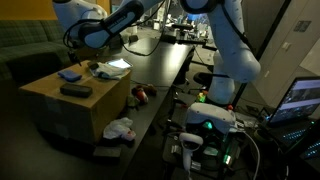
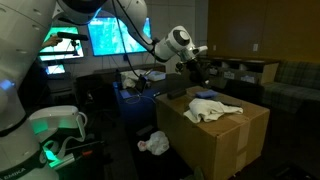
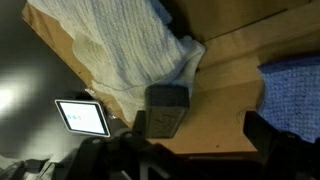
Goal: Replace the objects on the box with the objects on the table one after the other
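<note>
The pincer [image 3: 172, 138] hangs over the box [image 3: 225, 95], at its far corner on the side toward the long black surface [image 1: 155, 55]. Its jaws stand spread wide and have hold of nothing. In the wrist view one finger shows at each lower side.

Straight below, between the two fingers but touching neither, a dark grey block [image 3: 166, 106] lies flat on top of the box. Its long axis runs from the pincer outward, toward the box edge. The jaws therefore straddle its narrow width, and by my reading a straight drop would close them across the short side with no turn of the wrist.

On the box top a white cloth [image 3: 125, 45] lies just beside the block, with a fold touching or nearly touching its far end. A blue cloth [image 3: 295, 85] lies on the block's opposite side, apart from it. The white cloth is the nearer neighbour and could get caught in the jaws
</note>
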Robot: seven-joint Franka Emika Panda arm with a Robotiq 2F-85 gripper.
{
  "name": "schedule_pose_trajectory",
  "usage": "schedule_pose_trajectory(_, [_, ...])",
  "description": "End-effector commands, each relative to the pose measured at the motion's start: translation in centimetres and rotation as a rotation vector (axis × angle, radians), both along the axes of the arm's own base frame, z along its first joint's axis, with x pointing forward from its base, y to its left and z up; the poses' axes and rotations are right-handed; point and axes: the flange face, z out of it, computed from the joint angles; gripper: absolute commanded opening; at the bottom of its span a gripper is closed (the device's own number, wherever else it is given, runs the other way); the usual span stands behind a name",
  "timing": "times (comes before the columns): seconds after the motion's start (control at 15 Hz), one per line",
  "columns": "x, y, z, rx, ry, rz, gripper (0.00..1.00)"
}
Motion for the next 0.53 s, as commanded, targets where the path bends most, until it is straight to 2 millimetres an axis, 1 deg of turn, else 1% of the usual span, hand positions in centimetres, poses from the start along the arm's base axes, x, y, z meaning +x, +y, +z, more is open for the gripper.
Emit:
schedule_pose_trajectory(0.0, [-1.0,1.9,3.5,-0.037,-0.069,-0.012,1.0])
schedule_pose_trajectory(0.2, [-1.2,4.1,4.4,-0.024,-0.112,0.031,1.0])
schedule_pose_trajectory(0.33, [-1.2,5.6,4.3,0.025,-0.134,0.071,1.0])
schedule_pose_trajectory(0.47, [-1.1,7.1,3.8,0.085,-0.165,0.116,1.0])
